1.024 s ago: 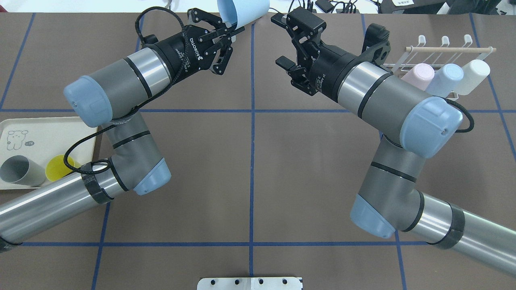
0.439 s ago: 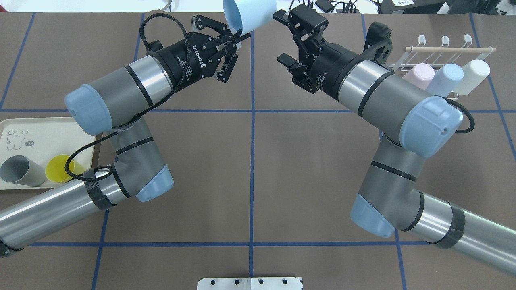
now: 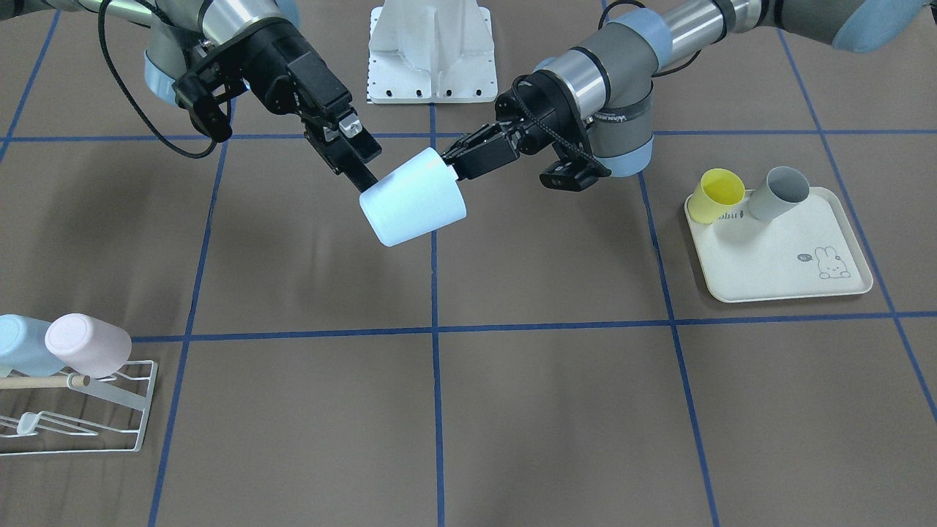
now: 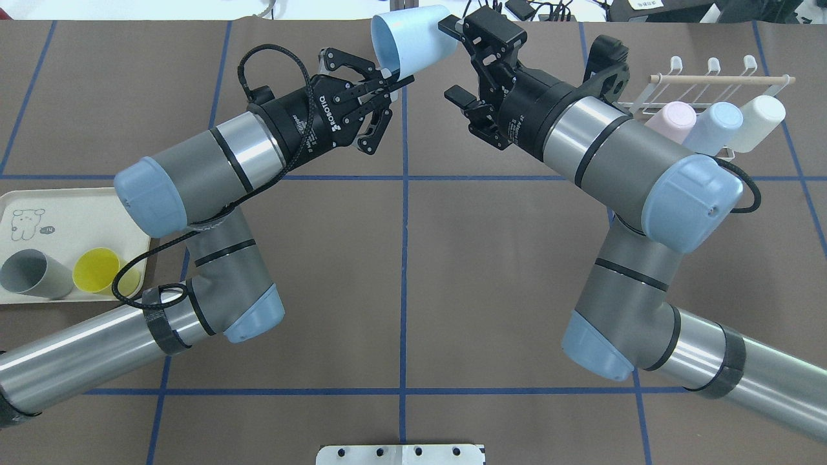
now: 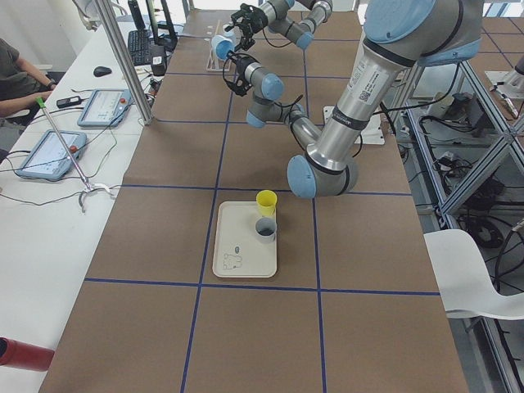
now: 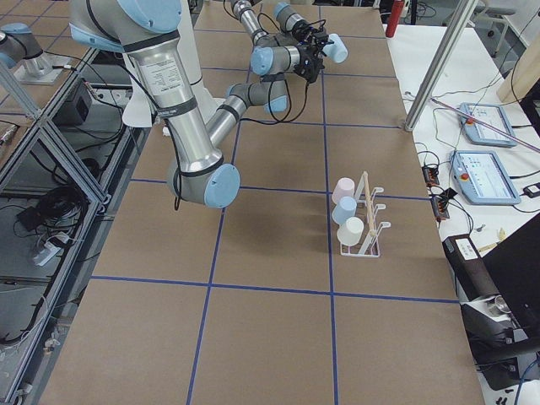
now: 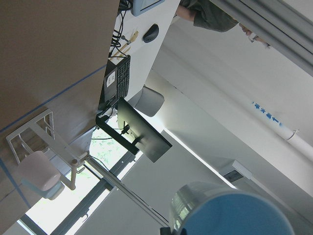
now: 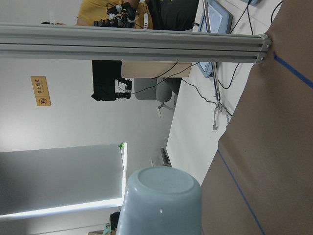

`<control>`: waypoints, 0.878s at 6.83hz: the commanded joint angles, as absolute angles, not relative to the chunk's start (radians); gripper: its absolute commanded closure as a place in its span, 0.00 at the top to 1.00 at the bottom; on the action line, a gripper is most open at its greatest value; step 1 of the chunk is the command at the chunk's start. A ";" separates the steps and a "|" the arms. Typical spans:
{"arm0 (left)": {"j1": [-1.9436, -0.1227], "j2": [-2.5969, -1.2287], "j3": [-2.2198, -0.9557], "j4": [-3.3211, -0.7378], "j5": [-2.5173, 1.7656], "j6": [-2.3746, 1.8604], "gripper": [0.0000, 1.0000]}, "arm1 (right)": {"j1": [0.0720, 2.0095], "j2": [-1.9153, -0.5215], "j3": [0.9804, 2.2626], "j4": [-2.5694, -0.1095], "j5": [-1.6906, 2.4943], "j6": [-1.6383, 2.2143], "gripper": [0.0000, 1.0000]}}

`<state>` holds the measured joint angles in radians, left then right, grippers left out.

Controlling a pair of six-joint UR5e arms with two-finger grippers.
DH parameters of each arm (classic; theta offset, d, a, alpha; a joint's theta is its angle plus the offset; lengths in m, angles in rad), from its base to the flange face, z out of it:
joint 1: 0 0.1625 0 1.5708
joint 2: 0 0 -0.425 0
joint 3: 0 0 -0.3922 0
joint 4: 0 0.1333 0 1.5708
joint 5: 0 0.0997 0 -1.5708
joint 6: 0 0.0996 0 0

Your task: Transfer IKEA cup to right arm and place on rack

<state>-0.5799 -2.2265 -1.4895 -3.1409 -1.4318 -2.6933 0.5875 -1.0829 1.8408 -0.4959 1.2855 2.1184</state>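
- The light blue cup (image 4: 413,42) is up in the air between the two arms. It lies sideways, with its open mouth toward the left arm and its bottom toward the right arm.
- The left gripper (image 4: 394,75) is pinched tight on the cup's rim.
- The right gripper (image 4: 454,61) is spread wide and holds nothing. The cup's bottom is right at its open jaws. One finger (image 3: 359,165) is just beside the cup, and I cannot tell if it touches.
- The rack (image 4: 636,102) stands far off on the right arm's side, near the table's far edge. In the overhead view the right arm hides part of it.
- A pink cup (image 4: 672,121), a pale blue cup (image 4: 716,124) and a white cup (image 4: 757,121) hang on the rack, side by side.
- A cream tray (image 4: 71,213) lies well off on the left arm's side. A yellow cup (image 4: 97,271) and a grey cup (image 4: 29,274) stand on it, close together.
- The table (image 4: 504,290) has a brown cover with blue lines that make big squares.
- Along the table's far side runs a white desk (image 5: 49,213) with two tablets, and a person (image 5: 16,78) sits there.
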 commanded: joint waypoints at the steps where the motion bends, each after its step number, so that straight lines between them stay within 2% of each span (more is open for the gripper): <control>1: -0.560 -2.229 -1.499 -3.148 -1.431 -2.692 0.00 | 0.588 -1.083 1.839 -0.495 1.285 2.118 1.00; 6: -0.526 -2.230 -1.523 -3.143 -1.428 -2.691 0.00 | 0.588 -1.085 1.839 -0.495 1.285 2.118 1.00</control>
<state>-0.5303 -2.2298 -1.5237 -3.1448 -1.4288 -2.6908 0.5875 -1.0834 1.8393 -0.4955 1.2855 2.1185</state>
